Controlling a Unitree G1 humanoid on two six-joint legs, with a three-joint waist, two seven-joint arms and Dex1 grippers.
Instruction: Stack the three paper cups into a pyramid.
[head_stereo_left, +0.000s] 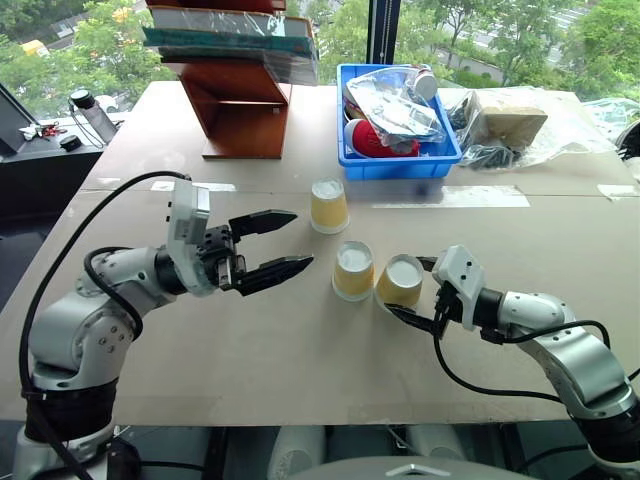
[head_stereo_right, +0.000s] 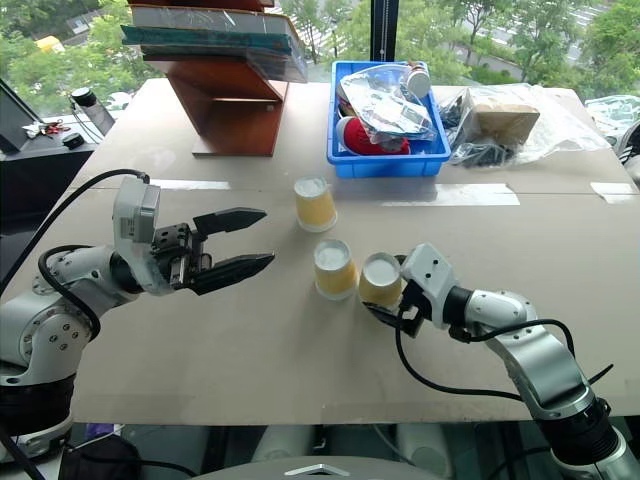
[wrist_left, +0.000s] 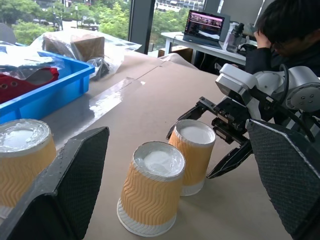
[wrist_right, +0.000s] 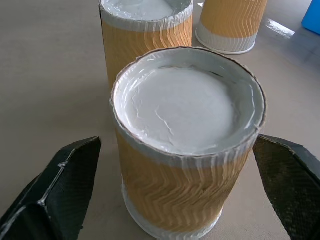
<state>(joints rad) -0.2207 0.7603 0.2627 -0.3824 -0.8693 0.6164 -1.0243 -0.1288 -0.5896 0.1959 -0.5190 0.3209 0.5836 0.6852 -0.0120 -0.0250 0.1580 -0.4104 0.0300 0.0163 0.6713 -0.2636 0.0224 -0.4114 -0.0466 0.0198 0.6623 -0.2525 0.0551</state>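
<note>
Left to right across the brown bench:

- Far left edge: a dark bottle beside a black side surface
- Left rear: a wooden rack with a stack of wrapped books on top
- Left tool: raised above the bench, pointing level toward the cups, black fingers spread wide, nothing between them, well clear of every cup
- Rear paper cup: upside down, white base up, standing alone just in front of the strip of clear tape, apart from the other two
- Middle paper cup: upside down, nearer the front, just beside the right-hand one, their sides close or touching
- Right paper cup: upside down on the bench; seen from the right wrist, flanked by the two fingers with a gap on each side
- No cup yet on top of another; all three at bench level
- Right tool: low over the bench, spread wide around the right paper cup, pads off its wall, not gripping
- Centre rear: a blue bin holding plastic bags and something red
- Right rear: a brown box wrapped in clear plastic
- Beyond the bench in the left wrist view: a seated person near an open laptop
</note>
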